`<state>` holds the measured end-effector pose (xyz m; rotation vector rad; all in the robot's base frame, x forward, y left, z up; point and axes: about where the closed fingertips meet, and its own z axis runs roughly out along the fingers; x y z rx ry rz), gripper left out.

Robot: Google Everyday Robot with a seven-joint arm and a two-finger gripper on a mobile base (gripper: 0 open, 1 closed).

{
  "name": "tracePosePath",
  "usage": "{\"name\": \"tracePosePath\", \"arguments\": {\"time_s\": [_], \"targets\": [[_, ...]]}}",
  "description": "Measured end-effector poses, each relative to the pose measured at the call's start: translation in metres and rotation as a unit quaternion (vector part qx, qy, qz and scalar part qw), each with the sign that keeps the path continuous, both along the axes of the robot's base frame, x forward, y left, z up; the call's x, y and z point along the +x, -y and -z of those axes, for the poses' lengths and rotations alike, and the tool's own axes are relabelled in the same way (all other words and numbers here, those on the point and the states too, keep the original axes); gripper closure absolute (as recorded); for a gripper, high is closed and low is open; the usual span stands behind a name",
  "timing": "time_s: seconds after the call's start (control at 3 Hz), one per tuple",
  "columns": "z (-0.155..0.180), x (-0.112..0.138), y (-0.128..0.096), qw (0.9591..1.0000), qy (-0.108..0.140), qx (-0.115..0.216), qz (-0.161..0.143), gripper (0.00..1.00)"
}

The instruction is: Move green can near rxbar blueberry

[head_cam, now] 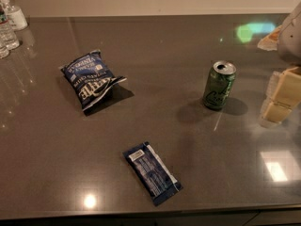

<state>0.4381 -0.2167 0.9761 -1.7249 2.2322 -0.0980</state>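
Note:
The green can [219, 85] stands upright on the dark grey table [188, 36], right of the middle, with its silver top showing. The rxbar blueberry [152, 172] lies flat near the front edge, a slim dark blue wrapper with a white label patch, well to the front left of the can. My gripper [269, 99] comes in from the right edge, a little to the right of the can and apart from it. Its pale fingers [288, 84] stand open and hold nothing.
A puffy blue chip bag [90, 80] lies at the middle left. Clear bottles [9, 25] stand at the far left back corner. The pale shape at the far right back is part of my gripper. The table's front edge runs just below the bar.

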Motion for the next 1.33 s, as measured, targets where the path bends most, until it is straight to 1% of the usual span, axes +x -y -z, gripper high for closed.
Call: {"name": "tracePosePath", "arguments": {"time_s": [0.33, 0.67, 1.0, 1.33], "targets": [[0.0, 0.0, 0.0, 1.0, 0.0, 0.0, 0.0, 0.0], [-0.002, 0.006, 0.002, 0.9999, 0.007, 0.006, 0.006, 0.0], [-0.003, 0.023, 0.006, 0.9993, 0.023, 0.026, 0.016, 0.0], [0.002, 0.049, 0.009, 0.9974, 0.027, 0.062, 0.024, 0.0]]}}
